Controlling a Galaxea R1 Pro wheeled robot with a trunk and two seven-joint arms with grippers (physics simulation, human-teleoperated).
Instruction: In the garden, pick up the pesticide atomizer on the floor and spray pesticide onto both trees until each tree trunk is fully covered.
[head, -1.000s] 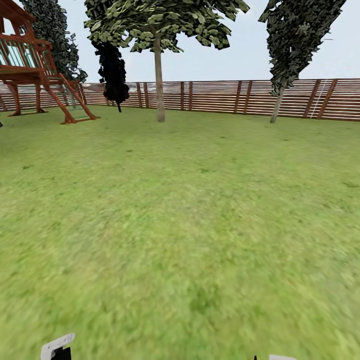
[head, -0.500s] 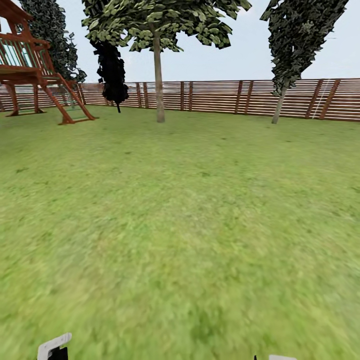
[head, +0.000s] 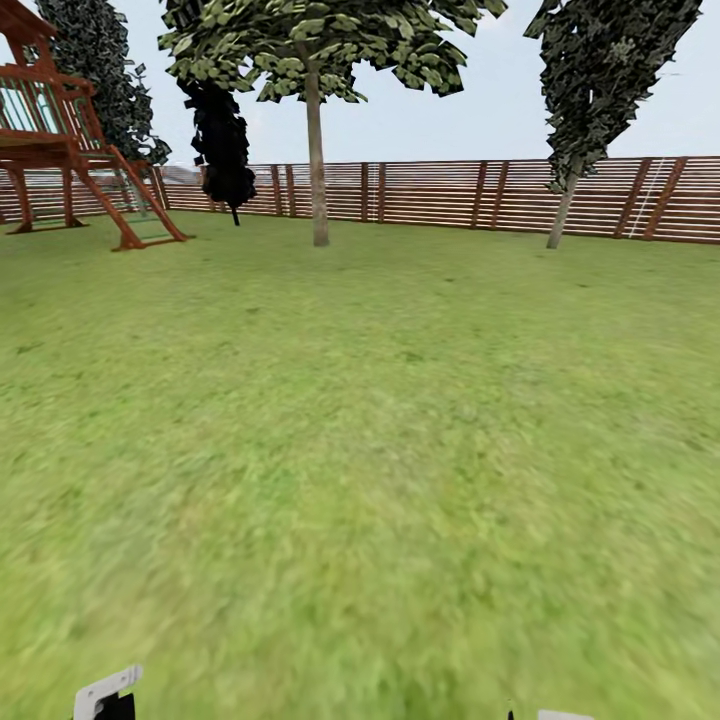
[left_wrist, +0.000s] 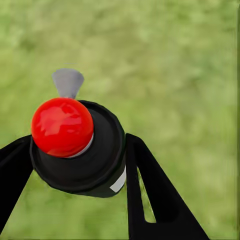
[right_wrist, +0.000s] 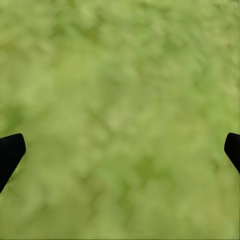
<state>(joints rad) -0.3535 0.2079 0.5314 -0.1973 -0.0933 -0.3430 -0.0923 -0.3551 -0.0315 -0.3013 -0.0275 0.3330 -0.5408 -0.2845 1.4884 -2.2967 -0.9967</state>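
The left tool (left_wrist: 75, 170) is clamped on the pesticide atomizer (left_wrist: 77, 150), its black fingers (left_wrist: 150, 200) pressing both sides of the dark body under the red cap and grey nozzle. The right tool (right_wrist: 120, 150) hangs wide apart and empty over blurred grass. In the head view the lawn (head: 380, 430) runs out to a pale-trunked tree (head: 318, 190), a second tree (head: 565, 210) further right, a wooden play tower (head: 60, 150) and the slatted fence (head: 450, 195).
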